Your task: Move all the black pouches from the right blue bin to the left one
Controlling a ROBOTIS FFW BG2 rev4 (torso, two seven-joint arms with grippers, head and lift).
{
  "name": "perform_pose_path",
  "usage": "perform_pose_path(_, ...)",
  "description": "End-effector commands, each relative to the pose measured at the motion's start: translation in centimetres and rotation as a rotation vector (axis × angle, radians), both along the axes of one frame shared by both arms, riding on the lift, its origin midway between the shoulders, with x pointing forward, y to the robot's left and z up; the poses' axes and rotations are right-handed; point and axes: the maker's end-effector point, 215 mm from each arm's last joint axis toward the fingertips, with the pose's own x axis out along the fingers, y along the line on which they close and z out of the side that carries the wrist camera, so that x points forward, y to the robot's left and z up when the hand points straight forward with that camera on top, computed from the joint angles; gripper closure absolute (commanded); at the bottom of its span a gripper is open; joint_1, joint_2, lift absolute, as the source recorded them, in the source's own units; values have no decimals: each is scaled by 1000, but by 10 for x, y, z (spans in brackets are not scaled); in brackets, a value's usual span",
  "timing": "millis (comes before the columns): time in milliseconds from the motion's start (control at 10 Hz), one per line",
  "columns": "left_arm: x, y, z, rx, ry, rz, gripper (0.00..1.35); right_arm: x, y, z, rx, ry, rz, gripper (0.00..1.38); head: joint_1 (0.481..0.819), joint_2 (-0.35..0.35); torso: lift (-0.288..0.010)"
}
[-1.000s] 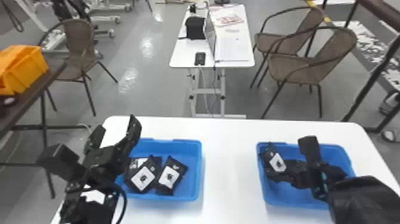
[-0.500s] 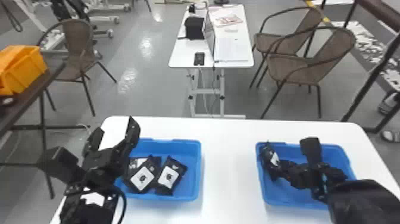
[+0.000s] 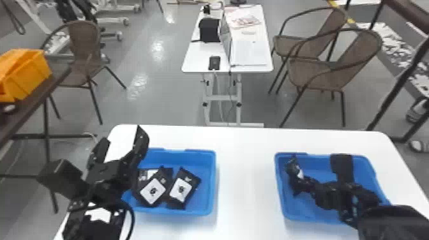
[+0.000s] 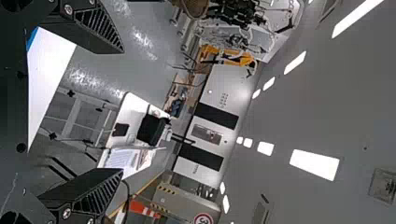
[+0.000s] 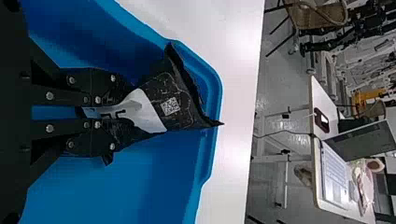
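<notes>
Your right gripper point(image 5: 119, 112) is pinching a black pouch point(image 5: 183, 114); you should be lifting straight up, clearing the bin wall point(image 5: 215, 93) ahead of it.

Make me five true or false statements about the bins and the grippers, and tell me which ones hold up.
1. The right gripper has a black pouch pinched between its fingers. True.
2. The left gripper is closed on a pouch too. False: its fingers are spread apart, with nothing between them.
3. The left blue bin has no pouches in it. False: several pouches with white labels lie inside.
4. In the head view, the pinched pouch is near the left side of the right blue bin. True.
5. The orange bin stands between the two blue bins. False: it is on the dark table at the far left.
</notes>
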Motion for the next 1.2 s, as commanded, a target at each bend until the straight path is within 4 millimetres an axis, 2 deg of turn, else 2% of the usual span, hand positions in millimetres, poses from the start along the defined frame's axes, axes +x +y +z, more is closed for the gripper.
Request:
perform_pose_path(0, 0, -1, 2, -6, -6, 1, 121, -6, 2, 11, 6, -25, -5, 1078, 695, 68, 10)
perform_pose_path(100, 0, -2, 4, -13, -14, 0, 121, -15, 7, 27, 1, -56, -2, 1078, 695, 69, 10)
perform_pose_path(300, 0, -2, 1, -27, -4, -4, 122, -34, 17, 80, 13, -139, 9, 1078, 695, 77, 10)
perform_pose_path(400, 1, -5, 0, -38, -1, -10, 122, -33, 24, 107, 36, -179, 10, 1078, 695, 83, 10)
perform_pose_path(500, 3, -7, 3, -41, -4, -20, 122, -21, 32, 133, 64, -226, 15, 1078, 695, 86, 10)
perform_pose_path(700, 11, -18, 10, -40, -12, -61, 122, 10, 76, 179, 145, -304, 87, 1078, 695, 102, 10)
perform_pose_path(900, 20, -33, 17, -40, -13, -105, 122, 33, 135, 220, 215, -369, 188, 1078, 695, 131, 10)
perform_pose_path(1100, 31, -63, 22, -52, 2, -196, 122, 45, 188, 235, 256, -375, 299, 1078, 695, 169, 10)
